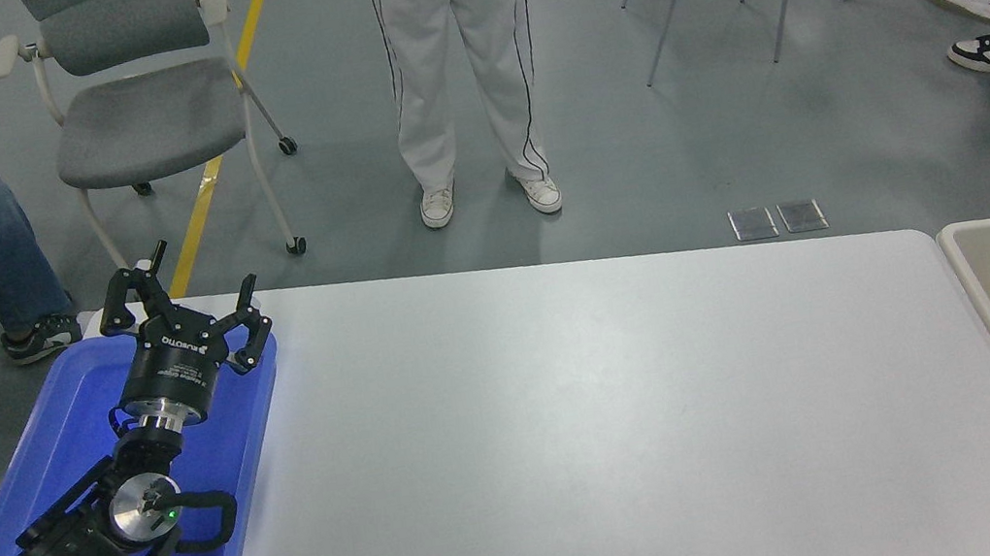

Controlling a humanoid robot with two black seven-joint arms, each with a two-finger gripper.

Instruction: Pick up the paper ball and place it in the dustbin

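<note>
The cream-beige dustbin (983, 293) stands at the table's right end, cut off by the picture's right edge, and the part of its inside that I see holds nothing. No paper ball shows anywhere in the head view. My left gripper (177, 301) rests over the far end of the blue tray (62, 436) at the lower left, its fingers spread open with nothing between them. My right arm is out of view.
The white table (576, 423) spans the middle of the view. A person in white trousers (457, 58) stands beyond its far edge. A grey wheeled chair (136, 106) and seated people are on the floor behind.
</note>
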